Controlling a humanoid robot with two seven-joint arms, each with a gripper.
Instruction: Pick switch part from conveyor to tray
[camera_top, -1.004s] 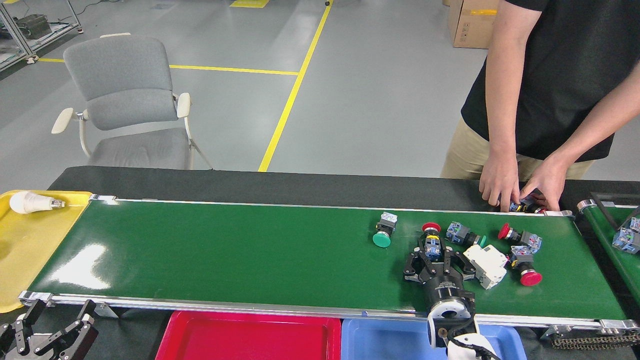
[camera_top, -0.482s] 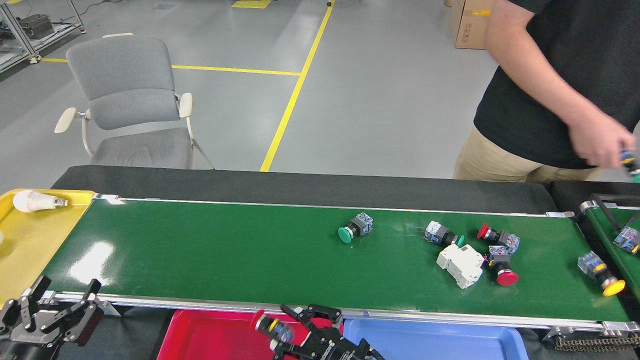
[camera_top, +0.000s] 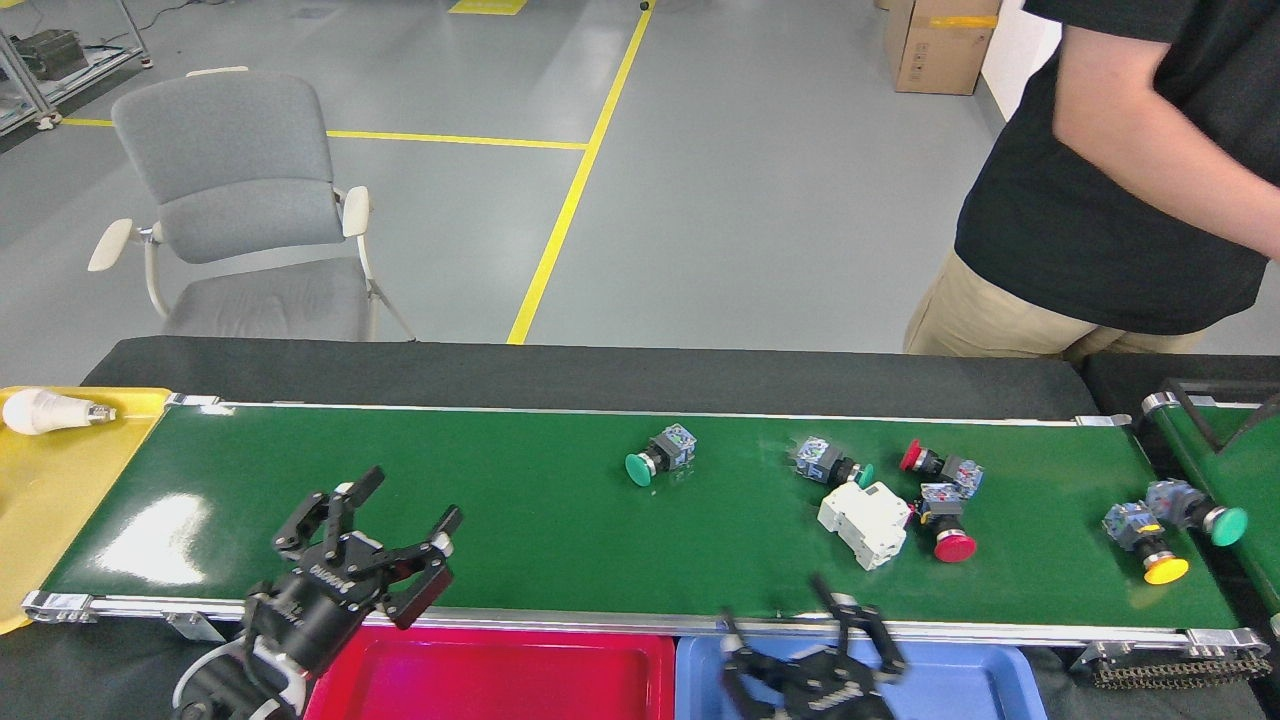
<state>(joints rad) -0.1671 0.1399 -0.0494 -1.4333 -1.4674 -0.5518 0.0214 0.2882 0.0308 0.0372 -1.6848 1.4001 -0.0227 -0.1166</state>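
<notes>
The conveyor (camera_top: 500, 520) runs across the head view. Several switch parts lie on it: a green-button one (camera_top: 655, 457) near the middle, and a cluster to the right with a small green one (camera_top: 830, 465), two red ones (camera_top: 935, 465) (camera_top: 945, 535) and a white breaker (camera_top: 865, 522). A yellow-button part (camera_top: 1145, 545) and a green-button part (camera_top: 1195, 512) lie at the right end. The red tray (camera_top: 520, 670) sits below the front rail. My left gripper (camera_top: 395, 515) hangs open over the belt's front left. My right gripper (camera_top: 805, 625), blurred, is open and empty at the front rail over the blue tray.
The blue tray (camera_top: 960, 680) sits right of the red one. A yellow tray (camera_top: 60, 500) at the far left holds a light bulb (camera_top: 40, 410). A second green belt (camera_top: 1220, 450) starts at the right edge. A person (camera_top: 1100, 200) stands behind the right end. A grey chair (camera_top: 240, 200) stands beyond.
My right gripper held a red-button switch part over the red tray and has moved right, now open and empty. My left gripper rose over the belt. The parts drifted left; another green-button part appeared at right.
</notes>
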